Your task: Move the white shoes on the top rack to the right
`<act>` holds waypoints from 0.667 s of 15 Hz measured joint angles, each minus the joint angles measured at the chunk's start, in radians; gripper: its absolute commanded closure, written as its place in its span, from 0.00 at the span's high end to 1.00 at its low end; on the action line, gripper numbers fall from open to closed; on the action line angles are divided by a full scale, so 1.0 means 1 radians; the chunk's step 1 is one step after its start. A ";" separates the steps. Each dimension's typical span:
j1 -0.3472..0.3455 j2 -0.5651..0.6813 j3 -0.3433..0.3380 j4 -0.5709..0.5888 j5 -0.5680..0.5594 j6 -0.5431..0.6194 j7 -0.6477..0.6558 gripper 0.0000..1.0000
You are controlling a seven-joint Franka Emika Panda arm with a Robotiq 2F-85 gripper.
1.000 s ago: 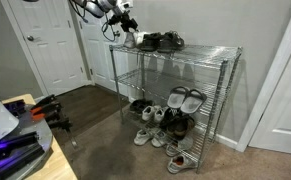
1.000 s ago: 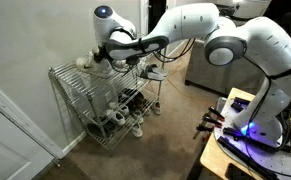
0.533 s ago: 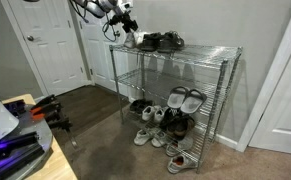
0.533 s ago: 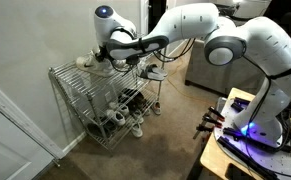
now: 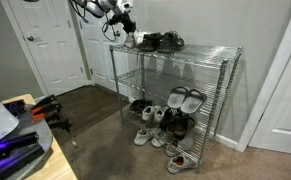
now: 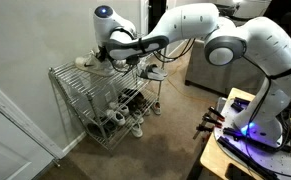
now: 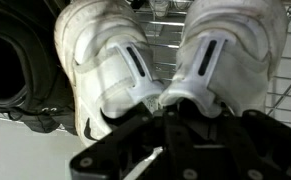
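The white shoes (image 7: 110, 62) fill the wrist view side by side, heels toward me, on the wire grid of the top rack (image 7: 163, 22). My gripper (image 7: 170, 106) sits at the gap between the two heels, its dark fingers (image 7: 135, 125) closed in on the inner heel edges. In an exterior view the white shoes (image 5: 131, 41) lie at the left end of the top rack (image 5: 213, 50), with the gripper (image 5: 126, 30) down on them. In the other exterior view the arm reaches over the top rack (image 6: 63, 72) and hides the grip.
A pair of black shoes (image 5: 161, 41) lies right beside the white pair, also seen close at hand (image 7: 13, 70). Several sandals and small sneakers (image 5: 170, 112) crowd the lower shelves and floor. A white door (image 5: 53, 45) stands left of the rack, a wall behind it.
The jaws have closed in on the heels of the white shoes. Arm, shoes and rack stay where they were in both exterior views.
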 measured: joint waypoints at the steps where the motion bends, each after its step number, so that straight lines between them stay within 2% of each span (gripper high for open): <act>1: 0.000 0.000 0.001 0.002 0.000 0.000 -0.006 0.02; 10: 0.012 -0.020 -0.008 0.069 -0.020 0.000 -0.019 0.03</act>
